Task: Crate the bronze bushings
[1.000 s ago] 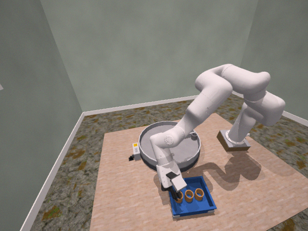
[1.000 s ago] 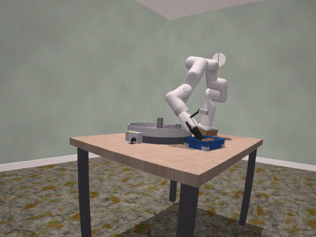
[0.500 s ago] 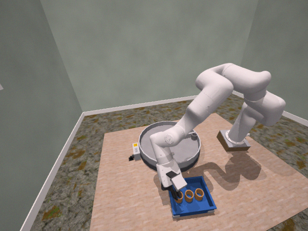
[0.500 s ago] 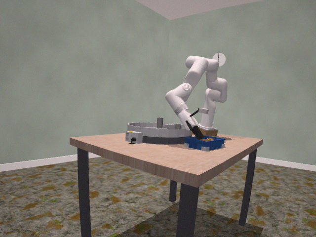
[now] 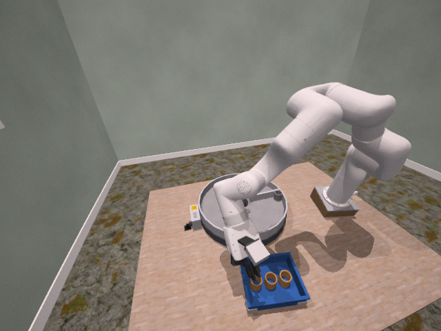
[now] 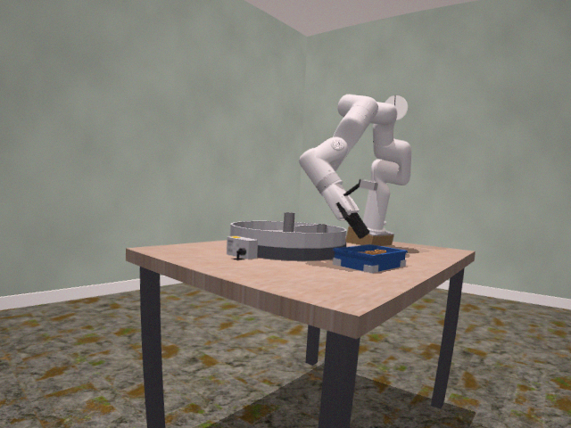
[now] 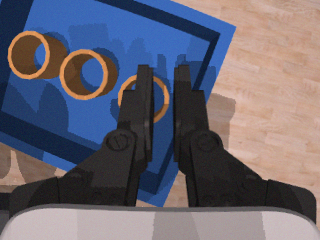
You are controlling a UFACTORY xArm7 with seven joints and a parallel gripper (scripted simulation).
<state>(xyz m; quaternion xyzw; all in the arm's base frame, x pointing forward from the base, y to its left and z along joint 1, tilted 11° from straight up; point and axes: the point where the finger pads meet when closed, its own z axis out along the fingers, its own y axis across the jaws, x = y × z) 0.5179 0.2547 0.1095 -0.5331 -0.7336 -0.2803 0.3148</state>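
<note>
Three bronze bushings lie in a row inside the blue crate (image 5: 272,281): the left one (image 5: 255,283), the middle one (image 5: 270,280) and the right one (image 5: 285,278). In the wrist view they show as orange rings (image 7: 28,55), (image 7: 83,74), (image 7: 143,98) on the crate floor (image 7: 100,27). My gripper (image 5: 253,274) hangs just above the left bushing, clear of it in the side view (image 6: 361,230). Its black fingers stand a little apart with nothing between them. The grey turning table (image 5: 246,207) stands behind the crate; I see no bronze bushing on it.
A small grey control box (image 5: 193,214) with a yellow label sits at the turning table's left side. A grey post (image 6: 288,221) rises from the turning table's centre. The arm's base (image 5: 334,205) stands at the table's back right. The crate (image 6: 369,257) sits near the table's edge.
</note>
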